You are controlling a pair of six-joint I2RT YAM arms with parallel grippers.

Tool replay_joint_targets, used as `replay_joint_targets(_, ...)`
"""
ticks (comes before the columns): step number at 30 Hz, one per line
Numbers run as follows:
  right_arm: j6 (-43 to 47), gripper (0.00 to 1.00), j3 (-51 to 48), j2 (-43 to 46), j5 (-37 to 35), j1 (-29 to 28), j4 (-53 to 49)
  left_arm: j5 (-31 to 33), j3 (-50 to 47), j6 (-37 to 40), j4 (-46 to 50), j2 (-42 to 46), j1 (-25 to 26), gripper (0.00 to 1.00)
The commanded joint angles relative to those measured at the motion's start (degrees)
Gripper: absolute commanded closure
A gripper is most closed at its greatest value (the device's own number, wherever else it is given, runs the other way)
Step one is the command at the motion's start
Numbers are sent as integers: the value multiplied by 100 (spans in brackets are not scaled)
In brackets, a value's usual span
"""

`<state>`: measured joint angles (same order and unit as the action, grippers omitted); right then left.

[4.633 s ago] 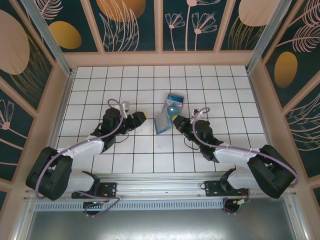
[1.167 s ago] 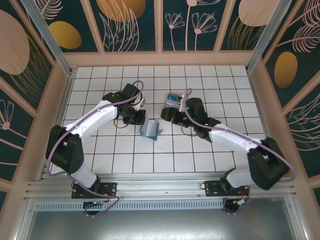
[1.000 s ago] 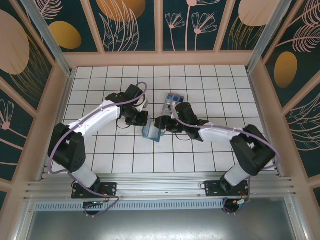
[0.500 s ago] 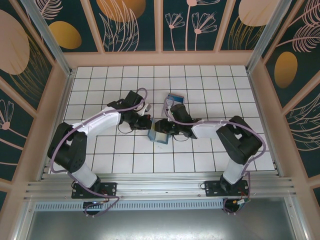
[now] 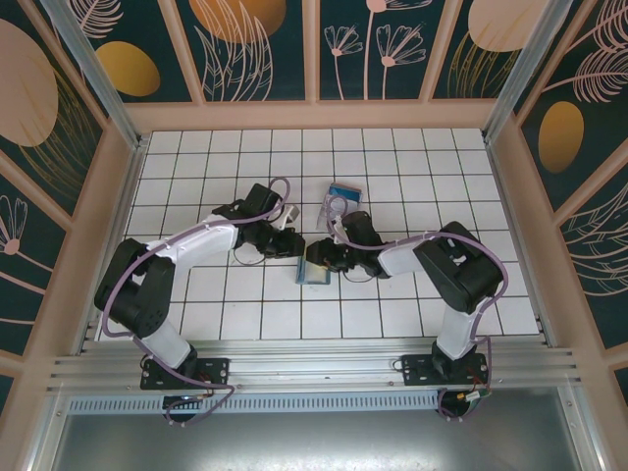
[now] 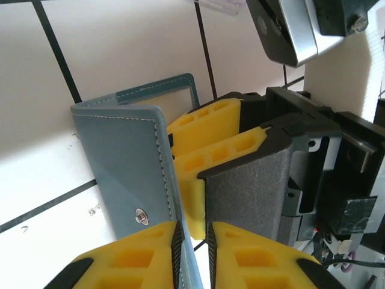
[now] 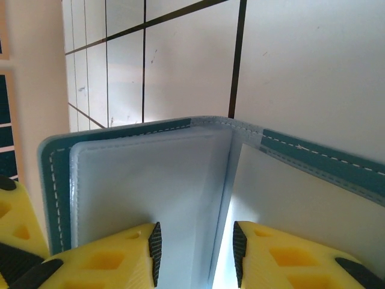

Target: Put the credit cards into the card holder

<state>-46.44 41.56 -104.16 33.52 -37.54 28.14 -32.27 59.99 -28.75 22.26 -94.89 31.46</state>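
Card holder (image 6: 123, 168) stands half-open on edge; left gripper (image 6: 191, 232) narrow around one leaf (clamped or loose, we cannot tell); right gripper (image 7: 197, 241) part-open, both fingers inside the open holder.

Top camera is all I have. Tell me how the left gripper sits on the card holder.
Observer: In the left wrist view, one leaf of the card holder runs edge-on between the two fingers of the left gripper. I cannot tell whether they clamp it.
Operator: Now give me the right gripper.
Observer: In the right wrist view, the right gripper has its jaws apart and both fingers inside the open holder, near its fold.
Operator: Report the holder's inside.
Observer: The holder is open, and its pale blue inner pocket faces the right wrist camera.
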Motion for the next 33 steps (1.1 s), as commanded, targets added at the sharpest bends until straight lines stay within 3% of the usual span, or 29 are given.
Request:
replay_joint_targets(1,-90,60,-150,-102,92,27,-38,-156,-117,-50,-237,-100,-1,80)
replay_joint_targets(5,-93,60,-111,-57,132,27,-13,-110,-192,-33,-300,-148,-7,82)
replay_joint_targets(12,-165,57,-169,192,393,20,280,428,-550,87,-165,-200,-161,75)
replay_joint_targets(24,-215,49,-128,67,684,6,575,309,-704,11,-442,-149,-263,75)
replay_joint_targets(30,386,45,526,-200,-7,-255,-708,261,-588,-7,-442,-74,-265,78)
replay_joint_targets(33,448,43,651,-276,15,-354,-745,240,-516,-15,-450,-73,-264,78)
